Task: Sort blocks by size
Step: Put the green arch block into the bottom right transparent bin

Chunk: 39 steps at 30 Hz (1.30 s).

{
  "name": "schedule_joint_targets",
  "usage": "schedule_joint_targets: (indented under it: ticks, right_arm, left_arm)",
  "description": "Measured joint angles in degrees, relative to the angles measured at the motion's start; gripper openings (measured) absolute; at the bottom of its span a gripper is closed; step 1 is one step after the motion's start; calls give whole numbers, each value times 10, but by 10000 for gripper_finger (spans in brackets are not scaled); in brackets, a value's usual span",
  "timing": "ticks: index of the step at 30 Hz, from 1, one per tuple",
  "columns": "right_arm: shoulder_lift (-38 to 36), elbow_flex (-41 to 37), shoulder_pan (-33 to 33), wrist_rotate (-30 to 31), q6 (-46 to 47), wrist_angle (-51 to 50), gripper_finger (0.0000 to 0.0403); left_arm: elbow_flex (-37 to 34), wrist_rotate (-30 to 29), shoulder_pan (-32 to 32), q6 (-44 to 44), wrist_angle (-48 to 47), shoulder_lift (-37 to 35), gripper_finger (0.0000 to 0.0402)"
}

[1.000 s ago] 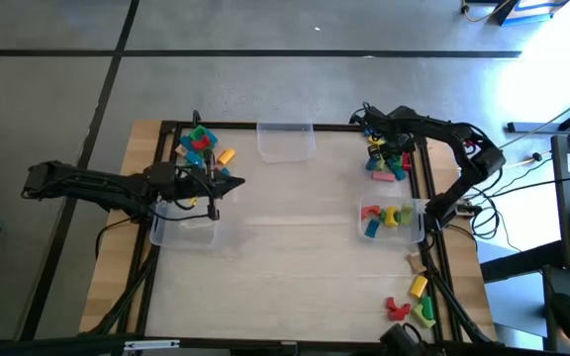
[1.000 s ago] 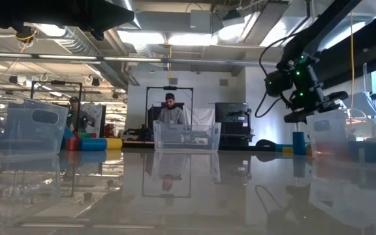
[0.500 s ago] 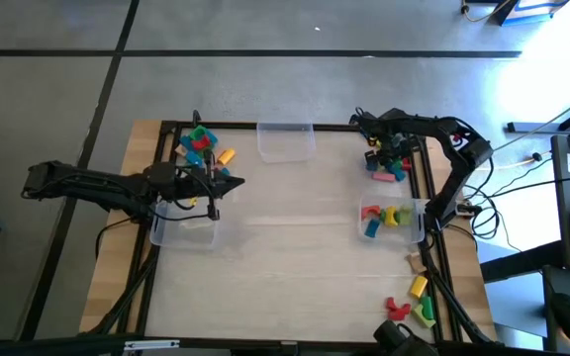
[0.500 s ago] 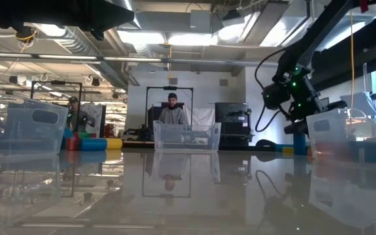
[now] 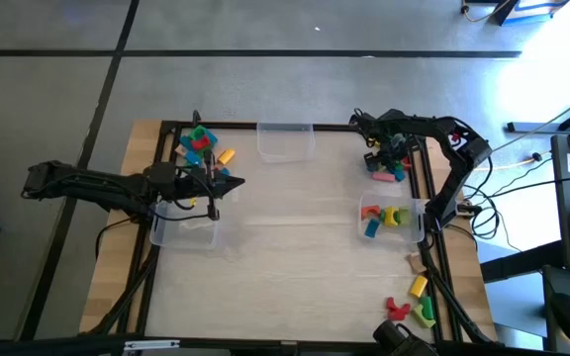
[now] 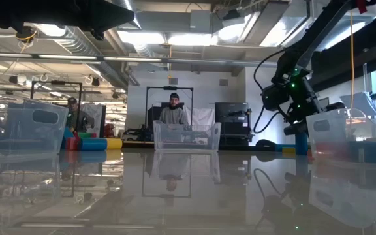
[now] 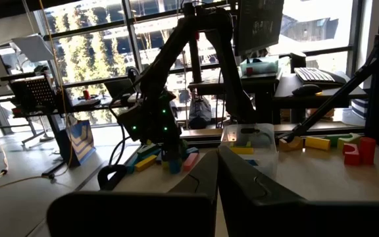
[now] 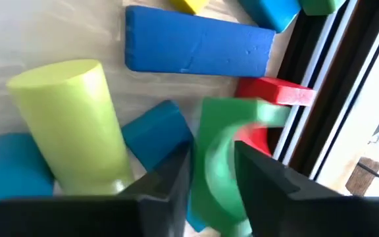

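Observation:
My right gripper is down in the pile of blocks at the table's far right, closed on a green arch-shaped block. A yellow-green cylinder, blue blocks and a red block lie around it on the table. My left gripper is shut and empty, above the clear bin at the left. A second pile of blocks lies at the far left. My right gripper has the green arch-shaped block between its two fingers, one finger at its back, the other at its hollow side. The fingers come from above, pointing down into the pile. The block sits among the other blocks, low at the table; whether it is lifted, I cannot tell.
A clear bin with several blocks stands at the right, an empty clear bin at the far middle. More blocks lie at the near right. A dark frame rail runs close by the right pile. A person stands beyond the table.
My right gripper has gone down onto the block pile at the far right. My left arm has kept still.

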Motion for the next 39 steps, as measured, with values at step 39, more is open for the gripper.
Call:
schedule_joint_targets:
  ticks: [39]
  right_arm:
    - [-101, 1, 0, -45, -85, -61, 29]
  left_arm:
    - [0, 0, 0, 5, -1, 0, 4]
